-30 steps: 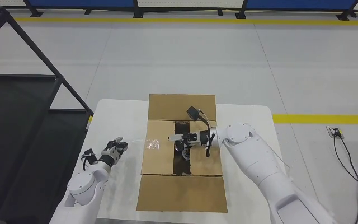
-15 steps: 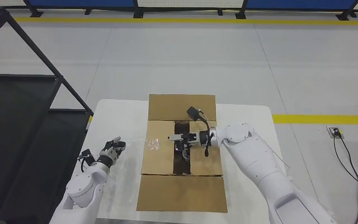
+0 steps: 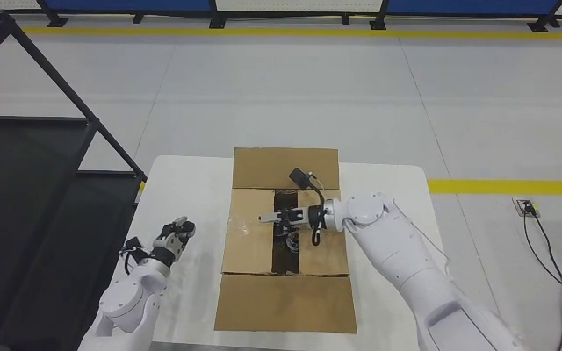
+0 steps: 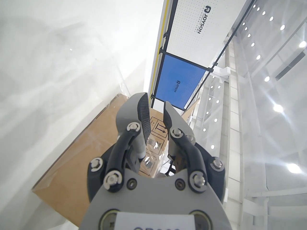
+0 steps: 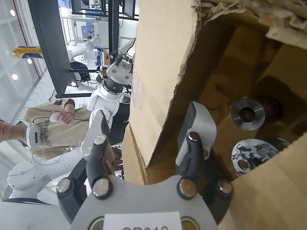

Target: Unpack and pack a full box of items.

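While a flap (image 5: 165, 48) is being straddled by the spread right gripper (image 3: 274, 218), the left gripper (image 3: 178, 231) is being held parted beside the box (image 3: 285, 303).

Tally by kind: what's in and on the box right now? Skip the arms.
Brown cardboard box, flaps open: 1
Round grey metal rings with centre holes, inside the box: 2 visible; part of the interior is hidden
Crumpled clear plastic wrap on a side flap: 1
Total: 4

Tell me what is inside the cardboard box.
A metal ring lies on the floor of the cardboard box; a shiny metal disc beside it is partly covered by a flap. Flaps hide the rest.
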Robot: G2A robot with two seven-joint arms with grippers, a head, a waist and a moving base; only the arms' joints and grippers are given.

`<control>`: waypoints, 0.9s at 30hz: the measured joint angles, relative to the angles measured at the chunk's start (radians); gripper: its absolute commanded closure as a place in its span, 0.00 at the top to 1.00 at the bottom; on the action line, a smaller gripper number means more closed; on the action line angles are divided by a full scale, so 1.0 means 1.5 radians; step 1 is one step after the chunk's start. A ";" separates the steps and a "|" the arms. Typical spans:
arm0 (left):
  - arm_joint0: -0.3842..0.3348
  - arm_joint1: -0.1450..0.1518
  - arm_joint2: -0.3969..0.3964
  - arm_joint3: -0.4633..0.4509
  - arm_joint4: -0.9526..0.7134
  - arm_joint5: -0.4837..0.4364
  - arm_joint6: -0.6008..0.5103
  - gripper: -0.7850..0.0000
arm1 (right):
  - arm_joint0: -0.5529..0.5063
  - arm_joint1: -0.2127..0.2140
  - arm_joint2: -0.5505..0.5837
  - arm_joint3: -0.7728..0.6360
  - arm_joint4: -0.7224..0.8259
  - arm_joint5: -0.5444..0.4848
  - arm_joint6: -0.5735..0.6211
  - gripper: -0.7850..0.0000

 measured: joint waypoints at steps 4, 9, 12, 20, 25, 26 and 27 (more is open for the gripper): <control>0.009 0.000 -0.004 -0.008 0.000 -0.003 0.001 0.20 | 0.004 -0.004 -0.003 0.007 -0.006 0.000 -0.003 0.00; 0.016 -0.001 -0.006 -0.012 0.002 -0.004 0.001 0.18 | 0.006 -0.008 -0.005 0.014 -0.011 0.000 -0.007 0.00; 0.022 -0.001 -0.004 -0.013 0.009 -0.005 -0.004 0.19 | 0.008 -0.010 -0.005 0.018 -0.015 -0.001 -0.008 0.00; 0.039 0.003 -0.001 0.007 0.057 0.032 -0.028 1.00 | 0.010 -0.014 -0.004 0.025 -0.021 -0.003 -0.016 0.00; 0.022 0.003 0.013 0.025 0.077 0.055 -0.047 1.00 | 0.011 -0.015 -0.003 0.028 -0.025 -0.004 -0.015 0.00; 0.019 0.002 0.014 0.027 0.074 0.056 -0.048 1.00 | 0.011 -0.015 -0.002 0.028 -0.026 -0.004 -0.014 0.00; 0.015 0.001 0.014 0.029 0.066 0.056 -0.048 1.00 | 0.011 -0.015 -0.002 0.028 -0.026 -0.003 -0.014 0.00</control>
